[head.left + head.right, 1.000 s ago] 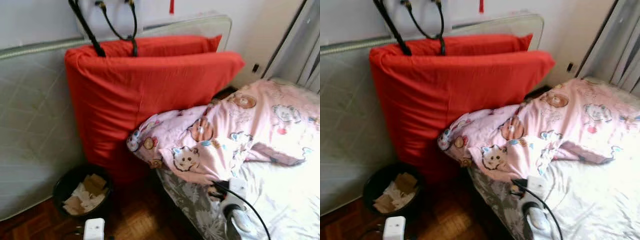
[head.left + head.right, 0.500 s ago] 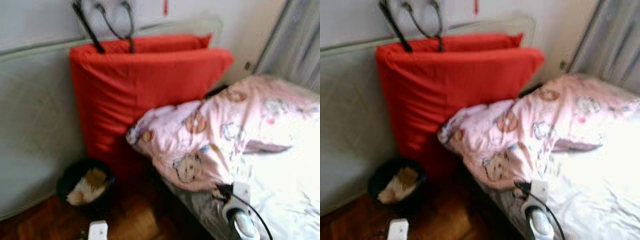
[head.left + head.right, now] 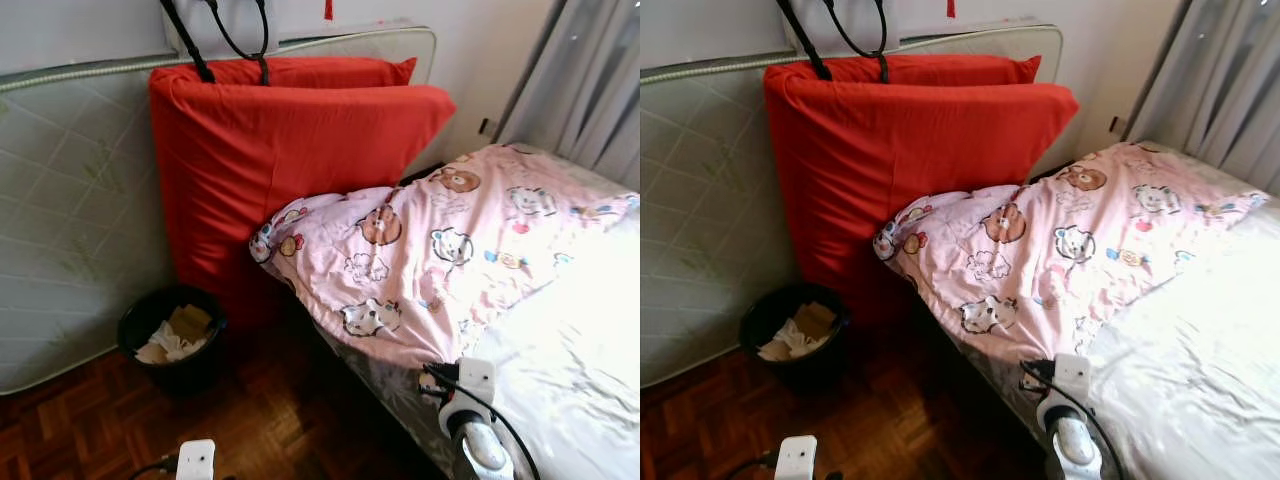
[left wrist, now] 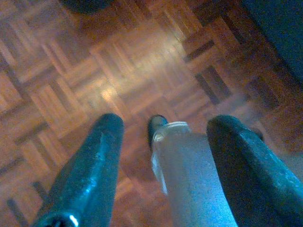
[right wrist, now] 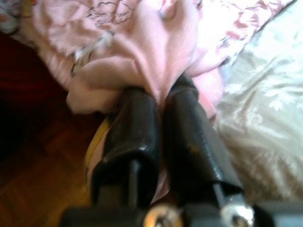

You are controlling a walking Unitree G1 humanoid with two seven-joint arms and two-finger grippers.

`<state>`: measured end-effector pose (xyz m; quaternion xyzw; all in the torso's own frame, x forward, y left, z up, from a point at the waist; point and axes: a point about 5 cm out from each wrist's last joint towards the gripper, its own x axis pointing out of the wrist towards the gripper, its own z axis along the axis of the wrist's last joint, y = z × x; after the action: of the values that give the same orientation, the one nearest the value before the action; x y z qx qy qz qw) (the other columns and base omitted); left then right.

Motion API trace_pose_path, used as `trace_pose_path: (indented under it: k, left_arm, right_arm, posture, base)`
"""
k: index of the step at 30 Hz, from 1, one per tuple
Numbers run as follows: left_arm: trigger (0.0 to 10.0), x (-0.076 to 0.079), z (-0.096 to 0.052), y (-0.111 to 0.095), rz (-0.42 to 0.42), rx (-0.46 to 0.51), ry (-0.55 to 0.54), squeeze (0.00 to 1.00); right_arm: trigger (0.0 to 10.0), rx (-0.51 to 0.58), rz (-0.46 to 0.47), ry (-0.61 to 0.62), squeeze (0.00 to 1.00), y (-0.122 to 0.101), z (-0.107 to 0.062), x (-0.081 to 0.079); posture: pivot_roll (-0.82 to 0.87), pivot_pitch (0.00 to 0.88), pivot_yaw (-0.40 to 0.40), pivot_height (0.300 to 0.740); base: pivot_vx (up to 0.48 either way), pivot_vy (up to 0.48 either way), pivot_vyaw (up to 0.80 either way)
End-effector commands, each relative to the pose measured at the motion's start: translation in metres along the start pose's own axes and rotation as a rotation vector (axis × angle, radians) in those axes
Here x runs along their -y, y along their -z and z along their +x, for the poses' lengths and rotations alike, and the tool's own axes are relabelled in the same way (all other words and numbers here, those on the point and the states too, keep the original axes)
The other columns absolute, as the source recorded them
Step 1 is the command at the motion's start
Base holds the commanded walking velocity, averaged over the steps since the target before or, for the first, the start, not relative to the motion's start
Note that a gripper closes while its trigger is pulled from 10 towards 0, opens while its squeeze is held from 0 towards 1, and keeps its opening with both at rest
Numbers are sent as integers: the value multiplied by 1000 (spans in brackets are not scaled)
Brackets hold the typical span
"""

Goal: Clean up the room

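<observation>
While the pink cartoon-print quilt [image 3: 420, 255] lies over the bed's far end, its edge is already pinched.
Right gripper [image 5: 160, 101]: jaws clenched on a fold of the quilt, at the bed [image 3: 570, 370] edge.
Left gripper [image 4: 163, 142]: jaws released, hanging over the parquet floor [image 4: 118, 71].
Step in hand: likely spreading the quilt.
How to do it well: draw the fold steadily along the bed, keeping it off the floor and clear of the black waste bin [image 3: 172, 335].
</observation>
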<state>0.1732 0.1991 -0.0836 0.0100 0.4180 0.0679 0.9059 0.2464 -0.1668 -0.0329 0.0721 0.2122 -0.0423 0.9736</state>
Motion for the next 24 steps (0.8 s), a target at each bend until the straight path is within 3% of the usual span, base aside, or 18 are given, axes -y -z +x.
trace_pose_path:
  k: [1,13,21,22,23,24]
  left_arm:
    - [10000,3,-1,6,3,-19,5,0]
    - [10000,5,-2,7,18,-26,9,0]
    - [10000,6,-2,7,30,-26,11,0]
    - [10000,6,-2,7,31,-26,11,0]
    - [10000,6,-2,7,31,-26,11,0]
    - [10000,6,-1,7,33,-26,12,0]
  right_arm:
    - [10000,17,-15,-13,0,-8,4,-1]
    - [10000,-12,-28,-58,0,-5,4,-11]
    - [10000,-34,-30,-69,0,-6,6,-8]
    - [10000,-33,-29,-74,886,-6,6,-8]
    - [10000,-33,-29,-74,886,-6,6,-8]
    - [10000,-34,-31,-80,1000,-7,7,-8]
  posture:
    - [20,0,-83,740]
    - [17,0,-85,740]
    - [17,2,-85,740]
    - [15,3,-85,740]
    - [15,3,-85,740]
    - [15,3,-85,740]
  base:
    - [0,0,0]
    - [0,0,0]
    - [0,0,0]
    - [0,0,0]
    - [0,0,0]
    - [0,0,0]
